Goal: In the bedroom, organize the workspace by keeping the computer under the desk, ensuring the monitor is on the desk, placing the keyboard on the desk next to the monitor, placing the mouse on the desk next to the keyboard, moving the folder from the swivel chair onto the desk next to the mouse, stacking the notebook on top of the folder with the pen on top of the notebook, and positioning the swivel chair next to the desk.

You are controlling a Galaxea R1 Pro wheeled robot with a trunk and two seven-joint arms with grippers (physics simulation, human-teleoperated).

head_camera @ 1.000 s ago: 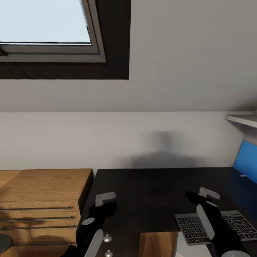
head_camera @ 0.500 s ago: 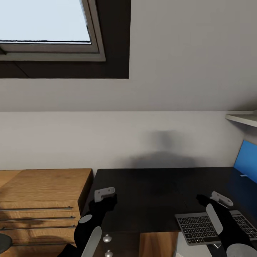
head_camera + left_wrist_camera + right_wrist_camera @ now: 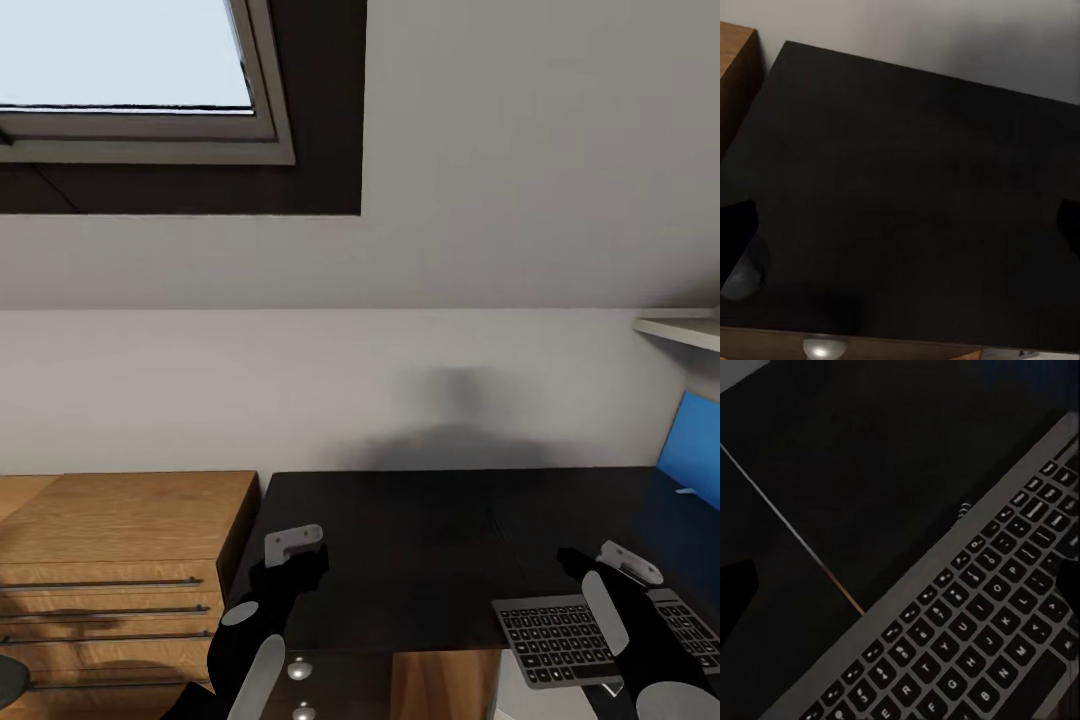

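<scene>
Hovering over the keyboard (image 3: 590, 640) at the desk's (image 3: 420, 530) near right edge, your right gripper (image 3: 600, 560) holds nothing; how wide it stands, I cannot tell. Judging it stiff, light and slippery, pinch its overhanging near edge.

Wood cabinet (image 3: 120, 530), skylight window (image 3: 125, 60)

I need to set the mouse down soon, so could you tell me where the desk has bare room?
The desk is bare from its end beside the wood cabinet across to the keyboard. The crowded part is its right end, with the keyboard and the blue-screened monitor behind it.
</scene>
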